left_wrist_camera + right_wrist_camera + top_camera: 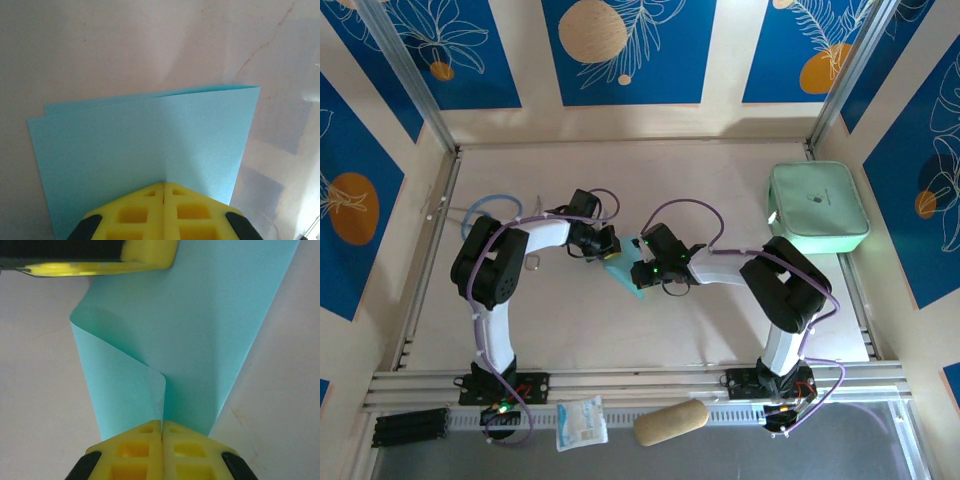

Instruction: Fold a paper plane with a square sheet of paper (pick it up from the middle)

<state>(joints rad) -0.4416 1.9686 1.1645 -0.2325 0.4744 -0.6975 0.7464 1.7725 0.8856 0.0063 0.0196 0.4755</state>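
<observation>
The square sheet of paper [623, 270] is light blue and hangs between my two grippers over the middle of the table. In the left wrist view the sheet [145, 145] is folded double, its two layers slightly offset at the far edge. My left gripper [164, 185] is shut on its near edge. In the right wrist view the sheet [200, 330] runs away from me with one side curled over into a soft fold. My right gripper [162, 423] is shut on its near end, and a left finger [147, 252] pinches the far end. The paper plane is not made yet.
A mint-green zip case [818, 208] lies at the back right. A white snack packet [581, 422] and a tan oblong object [671, 422] sit in front of the near rail [640, 380]. A pale cable loop [490, 208] lies at the back left.
</observation>
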